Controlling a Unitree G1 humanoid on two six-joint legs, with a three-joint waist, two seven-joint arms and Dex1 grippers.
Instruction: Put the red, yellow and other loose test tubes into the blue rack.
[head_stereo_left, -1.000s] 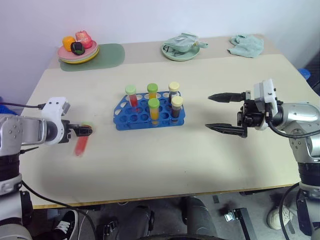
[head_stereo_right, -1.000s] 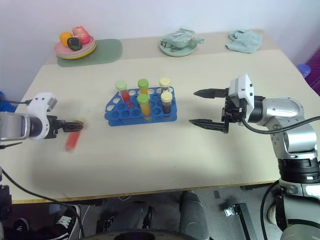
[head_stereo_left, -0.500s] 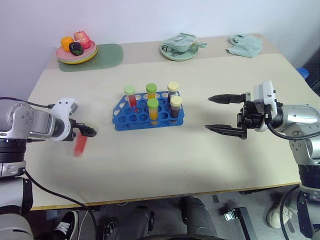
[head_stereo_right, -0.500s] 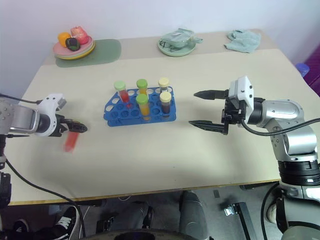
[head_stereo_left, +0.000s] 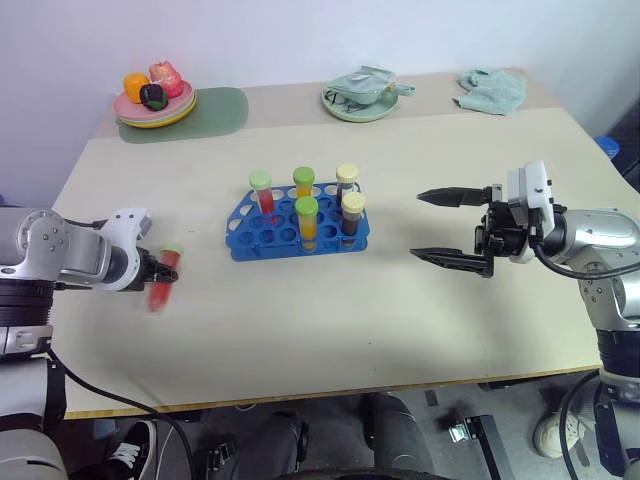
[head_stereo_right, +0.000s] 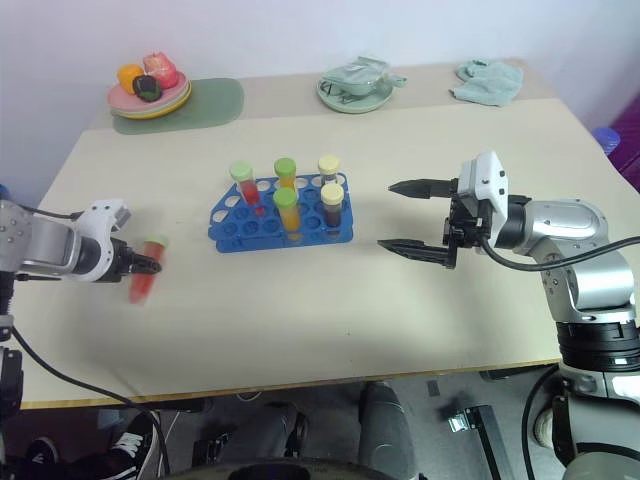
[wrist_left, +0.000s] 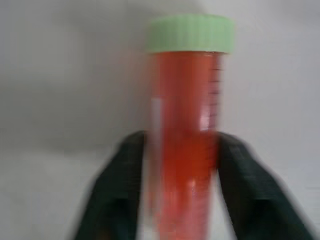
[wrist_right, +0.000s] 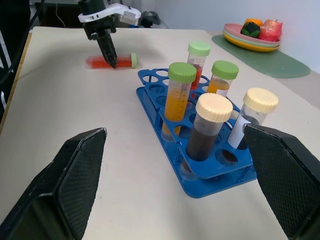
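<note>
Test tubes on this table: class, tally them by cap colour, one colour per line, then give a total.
Green caps: 4 — three standing in the blue rack, plus the red tube lying on the table in the left gripper.
Cream caps: 2 — both in the rack.
Total: 6 tubes.

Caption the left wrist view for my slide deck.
Left gripper shut on the red tube, green cap away from the camera.
</note>
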